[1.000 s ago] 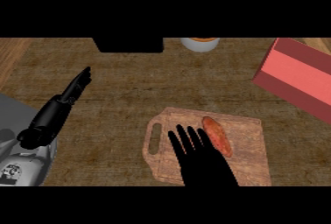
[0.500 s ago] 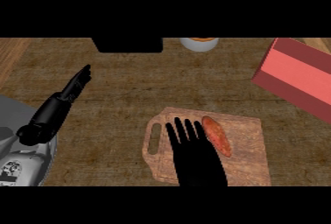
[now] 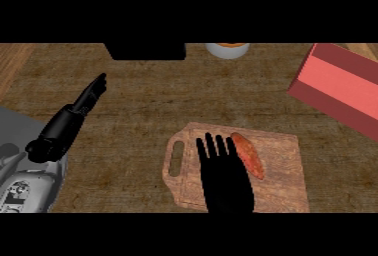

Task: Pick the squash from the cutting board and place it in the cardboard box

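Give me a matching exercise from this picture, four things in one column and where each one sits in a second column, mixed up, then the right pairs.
Things:
1. squash
2. box
3. right hand
4. left hand

Places:
A. at the view's left, over the bare counter, fingers pointing up the view
B. at the view's upper right edge
C. on the cutting board, lying right of the black fingers
D. flat over the board's middle, fingers straight, just left of the orange vegetable

Pairs: 1-C, 2-B, 3-D, 4-A
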